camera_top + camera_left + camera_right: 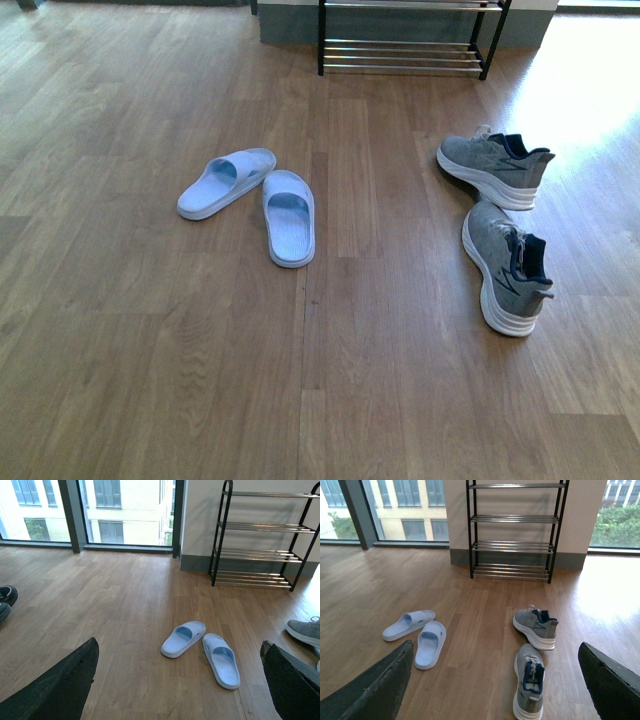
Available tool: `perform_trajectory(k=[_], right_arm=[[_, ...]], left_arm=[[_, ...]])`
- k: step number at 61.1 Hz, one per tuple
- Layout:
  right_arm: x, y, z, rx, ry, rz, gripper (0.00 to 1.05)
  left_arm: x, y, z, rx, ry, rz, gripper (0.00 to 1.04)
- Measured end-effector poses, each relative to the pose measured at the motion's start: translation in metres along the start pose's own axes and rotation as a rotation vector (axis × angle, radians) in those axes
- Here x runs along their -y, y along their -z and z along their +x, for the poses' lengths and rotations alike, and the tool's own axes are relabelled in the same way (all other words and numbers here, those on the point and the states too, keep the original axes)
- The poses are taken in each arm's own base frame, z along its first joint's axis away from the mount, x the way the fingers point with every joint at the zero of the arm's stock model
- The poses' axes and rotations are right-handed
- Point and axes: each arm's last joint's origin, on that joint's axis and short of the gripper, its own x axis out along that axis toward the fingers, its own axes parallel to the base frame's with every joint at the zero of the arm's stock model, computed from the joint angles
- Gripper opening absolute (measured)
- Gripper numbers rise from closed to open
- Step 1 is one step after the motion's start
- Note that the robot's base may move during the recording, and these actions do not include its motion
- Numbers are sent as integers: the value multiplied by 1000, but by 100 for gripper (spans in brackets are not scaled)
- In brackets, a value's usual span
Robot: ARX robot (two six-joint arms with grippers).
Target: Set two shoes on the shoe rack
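Front view: nearer slipper point(289, 216) and farther slipper point(227, 183) being seen lying on floor point(150, 360), well apart from shoe rack point(405, 57); no arm being shown.
Left wrist view: left gripper point(178, 647) being held spread wide, empty; rack shelves being shown bare.
Right wrist view: right gripper point(496, 646) being held agape, nothing gripped.
Task being judged unstarted; both placements outstanding.

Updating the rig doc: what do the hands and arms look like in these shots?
Both the left hand and right hand show two matte black, wedge-shaped fingers with slightly rough edges. No cables, markings or arm links are visible, and the front view shows neither arm.
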Motion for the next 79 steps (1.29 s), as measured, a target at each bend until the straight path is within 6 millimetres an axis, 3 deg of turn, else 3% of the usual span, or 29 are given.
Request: perform_trajectory(k=[79], right_arm=[[0, 0, 0, 0, 0, 0, 95]], left_arm=[[0, 0, 0, 0, 0, 0, 95]])
